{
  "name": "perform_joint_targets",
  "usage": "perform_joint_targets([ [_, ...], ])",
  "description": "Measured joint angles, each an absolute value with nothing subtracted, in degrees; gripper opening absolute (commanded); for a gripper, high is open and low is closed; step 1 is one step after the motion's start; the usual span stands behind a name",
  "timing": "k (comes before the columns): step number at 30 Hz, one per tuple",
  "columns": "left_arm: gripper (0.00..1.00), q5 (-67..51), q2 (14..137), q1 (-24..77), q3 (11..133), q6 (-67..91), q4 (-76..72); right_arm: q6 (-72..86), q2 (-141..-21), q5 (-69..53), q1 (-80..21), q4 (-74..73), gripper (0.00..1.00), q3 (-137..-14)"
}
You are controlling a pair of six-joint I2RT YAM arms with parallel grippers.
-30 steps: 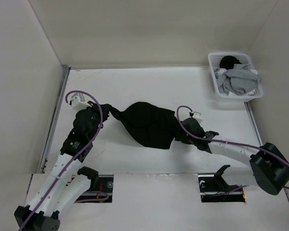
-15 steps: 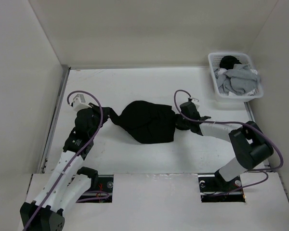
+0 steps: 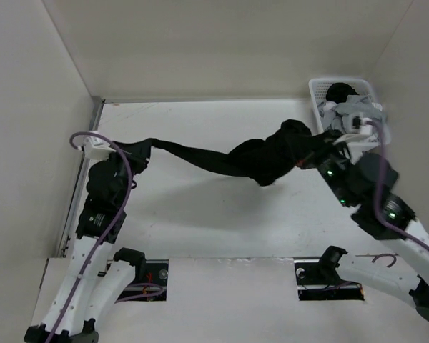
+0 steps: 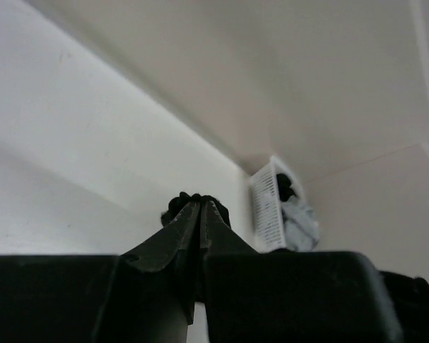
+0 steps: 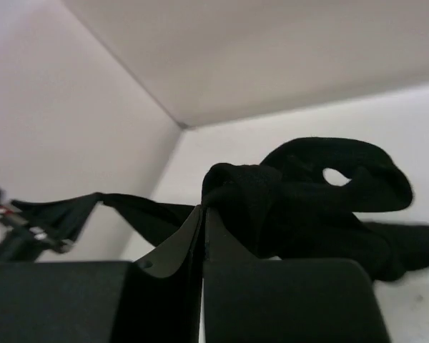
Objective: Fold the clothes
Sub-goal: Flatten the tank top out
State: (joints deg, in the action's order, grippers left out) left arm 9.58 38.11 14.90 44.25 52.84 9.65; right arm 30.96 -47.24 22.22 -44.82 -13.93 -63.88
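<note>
A black garment (image 3: 264, 156) hangs stretched in the air above the white desk (image 3: 200, 221), thin at left, bunched at right; the left arm (image 3: 104, 193) has its jaws clamped on the left end; the right arm (image 3: 365, 182) has its jaws clamped on the right end, beside a white basket (image 3: 313, 91).

Bright, even diffuse light; faint soft shadow under clothes (image 3: 272, 153); wrist foregrounds dark, blurred.

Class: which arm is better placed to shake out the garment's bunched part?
Right, probably: the right gripper is shut on the bunched end of the garment; the left gripper grips only its thin stretched end.
</note>
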Motion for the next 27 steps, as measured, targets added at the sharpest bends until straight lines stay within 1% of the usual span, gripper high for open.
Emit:
perform_joint_targets([
  [4, 0.02, 8.5, 32.7, 12.0, 48.6, 54.1, 10.0, 27.2, -42.7, 28.6, -55.2, -19.7, 0.01, -74.8],
  [8, 0.02, 7.4, 28.7, 8.6, 49.9, 55.5, 11.0, 23.1, -42.0, 35.3, -63.0, -22.4, 0.02, -80.2],
  [11, 0.02, 5.8, 28.5, 6.6, 49.0, 56.5, 12.3, 20.5, -43.9, 37.3, -60.7, -22.7, 0.03, -80.4],
  [14, 0.02, 4.0, 28.7, 4.8, 45.3, 57.6, 13.4, 19.7, -49.0, 33.8, -50.7, -21.5, 0.02, -78.9],
  [17, 0.02, 1.9, 30.2, 2.6, 40.1, 58.8, 14.0, 21.3, -59.5, 25.0, -37.6, -18.7, 0.02, -77.3],
  [20, 0.02, -0.5, 34.3, 0.0, 35.5, 60.1, 13.5, 23.6, -76.6, 15.9, -28.4, -14.7, 0.01, -80.8],
  [22, 0.02, -2.1, 37.7, -1.2, 33.2, 61.3, 12.6, 25.3, -92.2, 10.9, -24.5, -14.5, 0.02, -90.1],
  [24, 0.02, -3.3, 40.9, -1.7, 31.6, 62.5, 11.7, 27.0, -107.2, 7.6, -22.0, -15.4, 0.02, -102.6],
  [25, 0.02, -3.7, 42.0, -1.7, 31.1, 63.0, 11.4, 27.7, -113.3, 6.5, -21.0, -15.9, 0.04, -108.2],
  [26, 0.02, -4.0, 42.7, -1.5, 30.9, 63.5, 11.0, 28.4, -117.2, 5.5, -20.3, -16.4, 0.13, -111.6],
  [27, 0.02, -4.3, 43.0, -1.3, 30.8, 63.8, 10.5, 29.1, -119.4, 4.9, -19.7, -16.9, 0.19, -113.1],
])
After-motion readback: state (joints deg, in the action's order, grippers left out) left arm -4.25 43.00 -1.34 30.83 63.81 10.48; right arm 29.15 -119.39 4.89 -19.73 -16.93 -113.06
